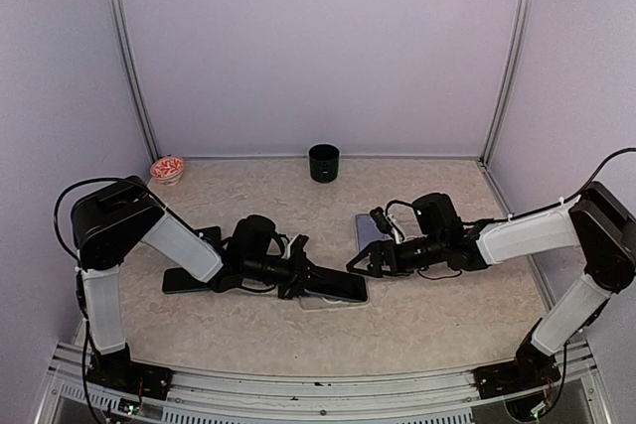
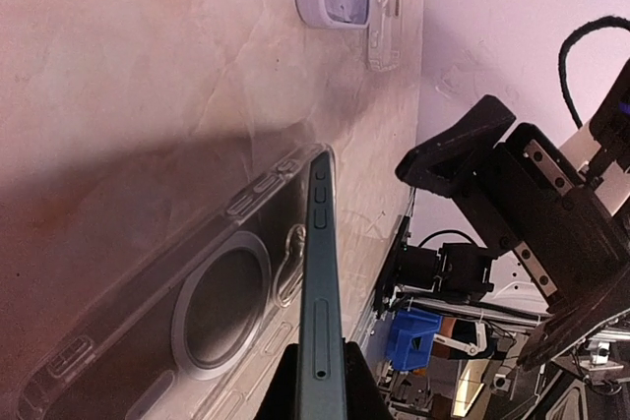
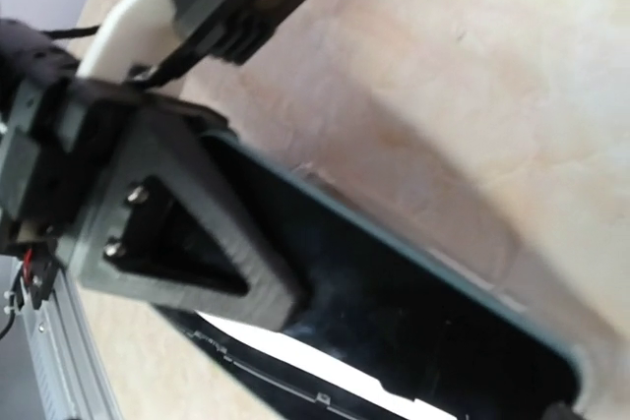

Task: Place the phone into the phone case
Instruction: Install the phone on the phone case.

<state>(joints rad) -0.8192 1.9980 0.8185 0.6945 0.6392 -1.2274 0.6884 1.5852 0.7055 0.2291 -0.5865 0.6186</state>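
The left jaws are clenched on one end of the dark phone (image 1: 338, 287). They hold it at a slant over the clear phone case (image 2: 226, 312), which lies flat on the table (image 1: 427, 325) right beneath them. The phone's far end meets the case's far rim and the gripped end is raised off it. The right jaws stand spread wide with nothing between them, just off the phone's free end and facing the left jaws, with a pale lilac case (image 1: 370, 230) just beside them.
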